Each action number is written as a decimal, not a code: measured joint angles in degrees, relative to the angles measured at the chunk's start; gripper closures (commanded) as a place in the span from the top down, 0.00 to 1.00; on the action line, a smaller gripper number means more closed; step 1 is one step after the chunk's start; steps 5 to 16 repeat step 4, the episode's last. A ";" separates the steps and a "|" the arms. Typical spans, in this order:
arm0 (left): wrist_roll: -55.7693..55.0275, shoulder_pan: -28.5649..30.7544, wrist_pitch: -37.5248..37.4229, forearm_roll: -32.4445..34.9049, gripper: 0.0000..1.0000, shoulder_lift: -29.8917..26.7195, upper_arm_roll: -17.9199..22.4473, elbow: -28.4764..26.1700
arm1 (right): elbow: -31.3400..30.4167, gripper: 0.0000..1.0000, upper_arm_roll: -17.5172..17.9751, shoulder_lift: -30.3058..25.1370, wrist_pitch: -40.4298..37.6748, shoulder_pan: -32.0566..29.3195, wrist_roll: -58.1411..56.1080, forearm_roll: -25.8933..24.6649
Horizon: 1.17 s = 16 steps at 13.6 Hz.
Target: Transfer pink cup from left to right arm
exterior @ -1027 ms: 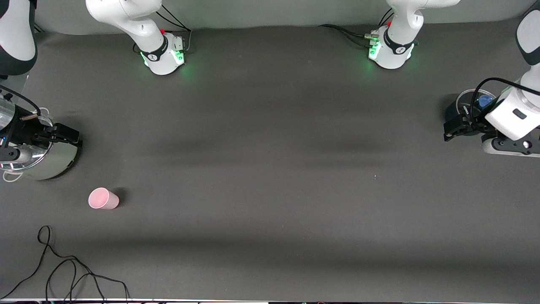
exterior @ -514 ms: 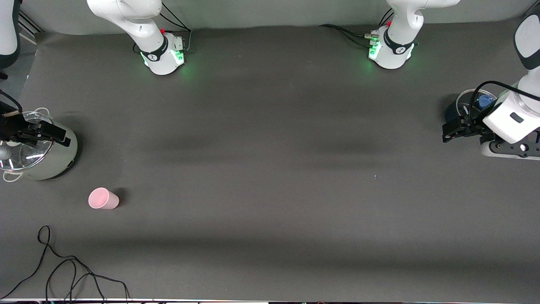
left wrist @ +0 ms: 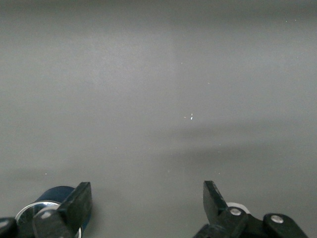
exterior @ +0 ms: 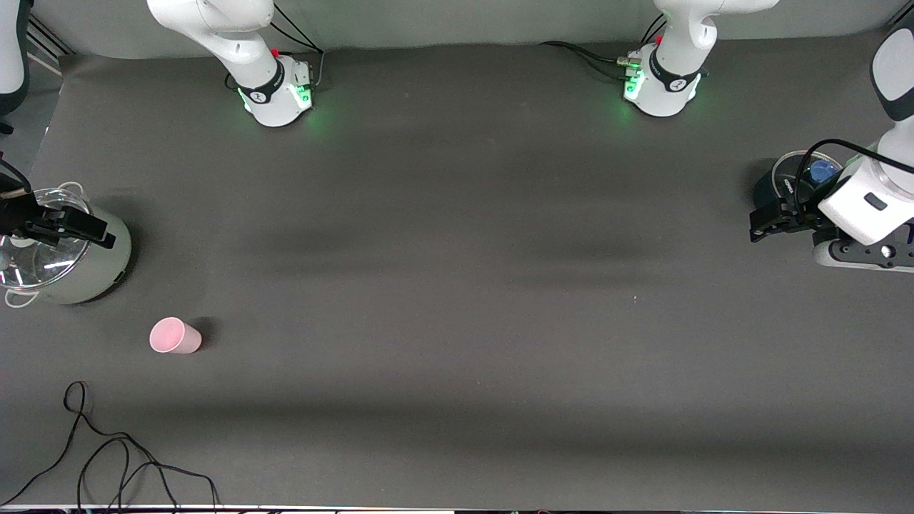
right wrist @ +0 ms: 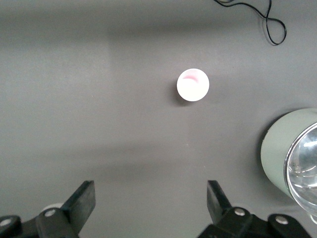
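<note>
Standing upright on the dark table [exterior: 457,300], the pink cup [exterior: 175,336] is alone at the right arm's end, nearer the front camera than the pale green pot [exterior: 93,260] and touching nothing. Wide bare cloth runs from it across the whole middle of the table toward the left arm's end. A loose black cable [exterior: 107,457] coils by the table's near edge, nearer the camera than the cup. The right gripper [exterior: 71,227] hangs over the pot's glass lid, jaws spread wide and holding nothing; in the right wrist view the cup [right wrist: 193,85] lies out ahead of the open fingers [right wrist: 81,198], well apart from them, with the pot's wall [right wrist: 277,153] off to one side and cut by the frame edge. The left gripper [exterior: 767,218] hovers at the table's other end, high above and to one side of a dark round container [exterior: 775,187] with something blue [exterior: 821,171] inside — its jaws also wide and empty. In the left wrist view only bare cloth shows between the fingers [left wrist: 79,203], and a dark blue rim [left wrist: 52,196] sits partly hidden by one finger. What the blue thing is cannot be made out — the arm and its cable cover much of the container.
</note>
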 measured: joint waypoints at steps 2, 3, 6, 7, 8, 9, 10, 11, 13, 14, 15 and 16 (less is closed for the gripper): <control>0.00 0.01 -0.01 0.00 1.00 0.04 0.00 0.00 | 0.00 1.00 0.01 -0.06 -0.10 -0.19 0.06 0.00; 0.01 0.01 -0.03 0.00 1.00 0.06 0.00 0.00 | 0.00 1.00 0.09 -0.07 -0.14 -0.18 0.08 0.00; 0.02 0.01 -0.04 0.00 1.00 0.07 0.00 0.00 | 0.00 1.00 0.15 -0.07 -0.18 -0.18 0.10 0.00; 0.02 0.01 -0.04 0.00 1.00 0.07 0.00 0.00 | 0.00 1.00 0.15 -0.07 -0.18 -0.18 0.10 0.00; 0.02 0.01 -0.04 0.00 1.00 0.07 0.00 0.00 | 0.00 1.00 0.15 -0.07 -0.18 -0.18 0.10 0.00; 0.02 0.01 -0.04 0.00 1.00 0.07 0.00 0.00 | 0.00 1.00 0.15 -0.07 -0.18 -0.18 0.10 0.00; 0.02 0.01 -0.04 0.00 1.00 0.07 0.00 0.00 | 0.00 1.00 0.15 -0.07 -0.18 -0.18 0.10 0.00; 0.02 0.01 -0.04 0.00 1.00 0.07 0.00 0.00 | 0.00 1.00 0.15 -0.07 -0.18 -0.18 0.10 0.00; 0.02 0.01 -0.04 0.00 1.00 0.07 0.00 0.00 | 0.00 1.00 0.15 -0.07 -0.18 -0.18 0.10 0.00; 0.02 0.01 -0.04 0.00 1.00 0.07 0.00 0.00 | 0.00 1.00 0.15 -0.07 -0.18 -0.18 0.10 0.00; 0.02 0.01 -0.04 0.00 1.00 0.07 0.00 0.00 | 0.00 1.00 0.15 -0.07 -0.18 -0.18 0.10 0.00; 0.02 0.01 -0.04 0.00 1.00 0.07 0.00 0.00 | 0.00 1.00 0.15 -0.07 -0.18 -0.18 0.10 0.00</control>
